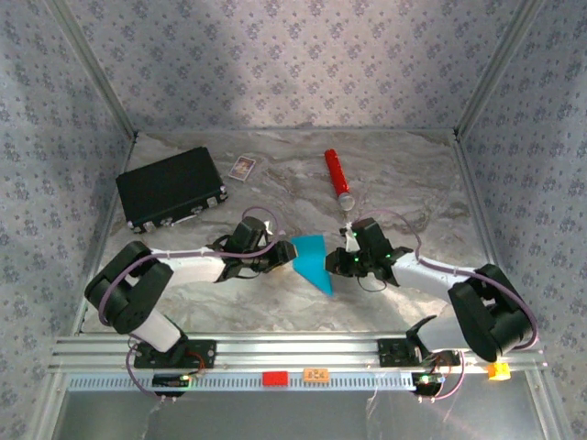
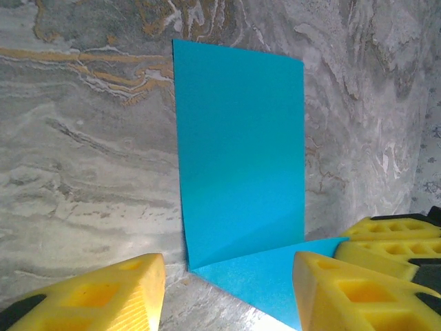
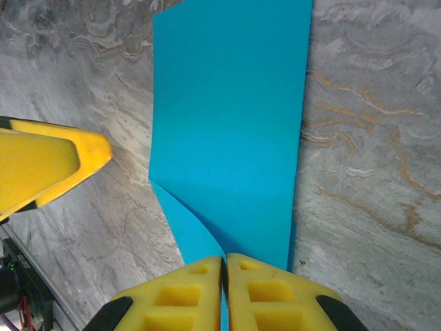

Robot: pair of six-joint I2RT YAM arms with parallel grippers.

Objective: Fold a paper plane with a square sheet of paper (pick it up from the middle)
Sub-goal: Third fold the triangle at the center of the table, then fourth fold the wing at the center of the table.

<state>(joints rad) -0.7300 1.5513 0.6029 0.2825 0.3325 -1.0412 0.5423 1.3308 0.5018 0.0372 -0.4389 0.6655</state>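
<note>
Jaws of right gripper pressed together, pinching edge of square sheet of paper. Left gripper jaws partly open, paper edge between them. Sheet partly folded, one flap lifted, mid-worktop between arms. Black case, red cylinder well behind.

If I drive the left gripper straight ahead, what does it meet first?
Probably the blue paper, right ahead between the open fingers of the left gripper; the right gripper pinches its edge just beside.

No legible text; marks on orange rail tag unreadable.
</note>
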